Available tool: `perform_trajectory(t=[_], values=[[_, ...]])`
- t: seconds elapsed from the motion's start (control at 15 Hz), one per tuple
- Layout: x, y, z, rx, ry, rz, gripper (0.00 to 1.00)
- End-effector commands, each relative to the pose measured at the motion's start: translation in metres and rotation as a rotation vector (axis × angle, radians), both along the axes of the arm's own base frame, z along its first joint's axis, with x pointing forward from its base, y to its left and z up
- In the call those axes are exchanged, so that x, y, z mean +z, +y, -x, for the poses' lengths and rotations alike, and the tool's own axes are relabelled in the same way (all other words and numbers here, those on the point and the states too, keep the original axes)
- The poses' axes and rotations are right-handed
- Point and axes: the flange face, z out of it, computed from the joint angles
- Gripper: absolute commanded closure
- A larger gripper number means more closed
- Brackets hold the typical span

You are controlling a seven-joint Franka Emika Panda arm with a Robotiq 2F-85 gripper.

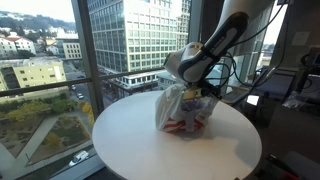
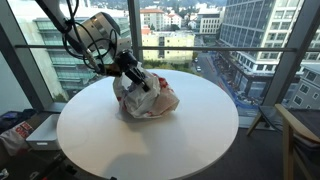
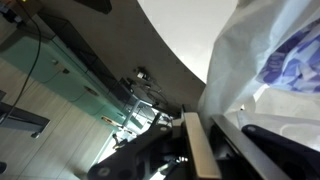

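Here, the tool [image 2: 138,80] is nearly closed, apparently pinching the top film of the white plastic bag [image 2: 155,101]. The bag slumps centre-frame on the round tabletop [image 2: 150,145], its loose upper folds offering the easiest grip.

Daylight floods in through tall windows [image 2: 180,30]; both exterior views bright, slightly soft. White tabletop [image 1: 130,140] glows; faint shadow at base of plastic bag [image 1: 185,112]. Arm [image 1: 225,35] backlit, white against glass. Wrist view tilted: bag washed out and blurred at close range, foreground dim and out of focus.
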Motion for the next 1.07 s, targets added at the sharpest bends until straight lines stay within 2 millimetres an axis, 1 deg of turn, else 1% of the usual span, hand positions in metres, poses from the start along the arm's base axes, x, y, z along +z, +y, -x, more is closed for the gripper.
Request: perform_trajectory(t=[0.0,0.13,0.27,0.33,0.47,0.6,0.73,1.0], values=[[0.027,-0.002,-0.011,0.003,-0.055,0.190,0.89],[0.046,-0.003,-0.014,0.013,-0.088,0.284,0.90],[0.068,-0.003,-0.018,0.021,-0.128,0.378,0.90],[0.081,-0.002,-0.019,0.025,-0.153,0.421,0.89],[0.101,0.000,-0.022,0.027,-0.204,0.506,0.89],[0.112,0.001,-0.026,0.025,-0.260,0.583,0.89],[0.102,0.000,-0.029,0.024,-0.259,0.618,0.89],[0.069,-0.002,-0.029,0.036,-0.196,0.575,0.89]])
